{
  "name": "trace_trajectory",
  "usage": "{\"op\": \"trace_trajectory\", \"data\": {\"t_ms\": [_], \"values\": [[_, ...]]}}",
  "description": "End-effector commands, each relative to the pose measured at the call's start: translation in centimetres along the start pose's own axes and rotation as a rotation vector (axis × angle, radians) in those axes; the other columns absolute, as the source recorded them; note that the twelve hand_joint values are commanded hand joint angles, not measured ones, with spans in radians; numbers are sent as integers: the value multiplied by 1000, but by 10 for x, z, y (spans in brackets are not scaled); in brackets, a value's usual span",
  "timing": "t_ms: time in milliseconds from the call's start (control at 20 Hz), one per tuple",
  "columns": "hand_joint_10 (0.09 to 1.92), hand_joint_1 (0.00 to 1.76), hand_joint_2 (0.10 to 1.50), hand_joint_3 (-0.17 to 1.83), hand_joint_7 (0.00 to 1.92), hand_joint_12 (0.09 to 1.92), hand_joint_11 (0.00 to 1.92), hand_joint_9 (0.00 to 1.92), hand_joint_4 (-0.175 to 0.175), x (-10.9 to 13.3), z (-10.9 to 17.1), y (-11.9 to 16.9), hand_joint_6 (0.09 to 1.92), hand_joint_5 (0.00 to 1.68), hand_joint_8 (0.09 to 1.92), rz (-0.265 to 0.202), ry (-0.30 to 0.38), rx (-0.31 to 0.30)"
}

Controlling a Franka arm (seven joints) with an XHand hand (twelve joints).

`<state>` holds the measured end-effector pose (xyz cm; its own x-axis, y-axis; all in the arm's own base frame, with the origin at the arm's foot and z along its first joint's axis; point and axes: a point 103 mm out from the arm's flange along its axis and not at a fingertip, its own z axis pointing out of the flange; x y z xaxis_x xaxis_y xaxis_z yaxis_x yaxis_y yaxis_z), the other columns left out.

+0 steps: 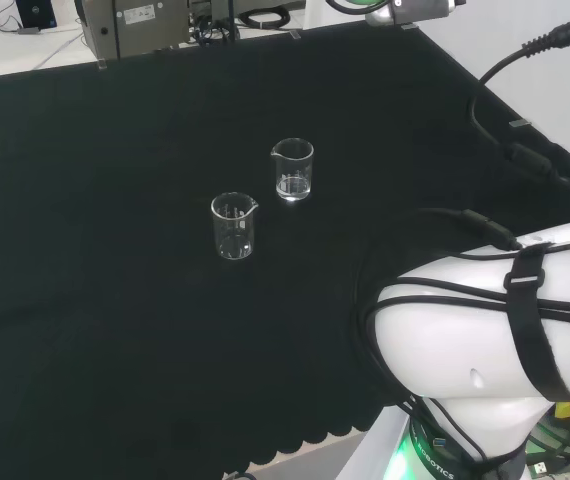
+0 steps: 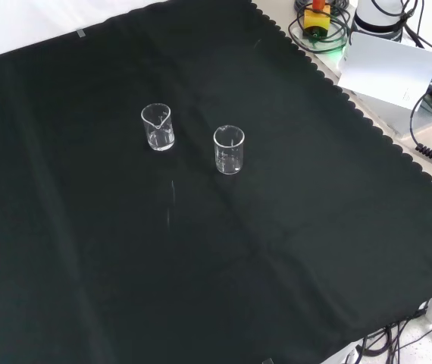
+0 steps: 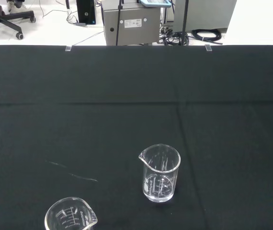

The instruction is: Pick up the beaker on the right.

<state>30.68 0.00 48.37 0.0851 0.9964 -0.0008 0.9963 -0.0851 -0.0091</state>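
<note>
— Head view first: what stands on the black cloth (image 1: pixel 115 300)?

— Two small clear glass beakers with printed scales, both upright, well in from every edge of the cloth. The right-hand clear glass beaker (image 1: pixel 293 168) is nearer the cloth's far edge; the left-hand clear glass beaker (image 1: pixel 233 226) stands near it, apart, a little closer to the scalloped near edge.

— Anything inside them?

— Hard to tell through the glass; a bright patch at each base may be only glare.

— And the arm?

— Its big white link (image 1: pixel 485 330), strapped with black cables, covers the cloth's near right corner. Whether the hand's fingers are spread or curled I cannot tell.

— The wrist view?

— One beaker shows whole, and the other is cut off so that just its rim and spout show. A faint pale streak marks the cloth beside them.

— Beyond the far edge?

— A grey metal box (image 3: pixel 131 21), its top cut off.
</note>
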Motion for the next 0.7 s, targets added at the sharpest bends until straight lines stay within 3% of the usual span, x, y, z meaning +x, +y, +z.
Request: {"op": "trace_trajectory", "data": {"t_ms": [50,200,700], "values": [[87,226,1314,15,24,1264,4,378,21,0,0,0,87,304,441,1,-7,-7],[87,52,1401,56,3,1227,0,350,26,-1,0,1,87,305,403,5,-3,-6],[87,46,1408,60,2,1223,0,344,26,-16,17,16,87,308,393,30,7,28]]}}
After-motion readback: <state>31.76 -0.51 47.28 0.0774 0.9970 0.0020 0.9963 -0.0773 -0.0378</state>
